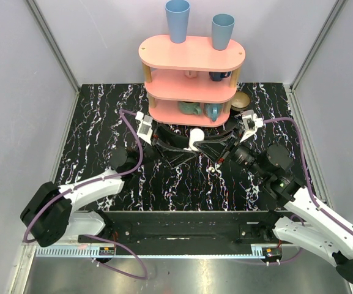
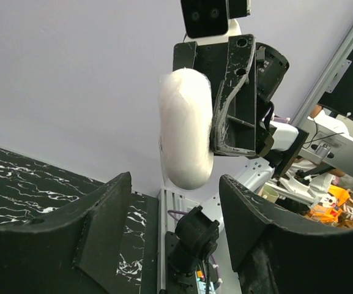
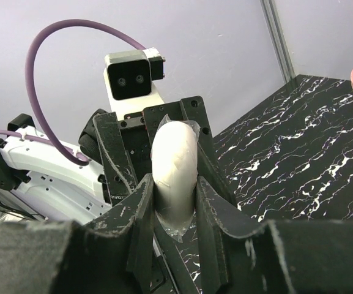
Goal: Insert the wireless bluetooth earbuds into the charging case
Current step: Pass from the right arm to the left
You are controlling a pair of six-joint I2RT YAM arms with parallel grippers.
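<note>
Above the black marble table (image 1: 103, 122), inside grey walls (image 1: 17, 92), my right pincer (image 3: 175, 187) is clamped on the white charging case (image 1: 196, 138). My left pincer (image 2: 175, 184) gapes beside it, near the pink shelf (image 1: 191, 52).

White charging case (image 1: 196, 138), black white-veined table (image 1: 96, 128), pink shelf (image 1: 191, 54), blue cups (image 1: 177, 21).

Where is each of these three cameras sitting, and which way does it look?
Top external: above, behind the arms, looking down on the table; both arms show.
Left wrist: on the left arm, facing the right gripper; own fingers below.
Right wrist: faces the left gripper; own fingers clamp the charging case.
Shared: both wrists see the charging case.
</note>
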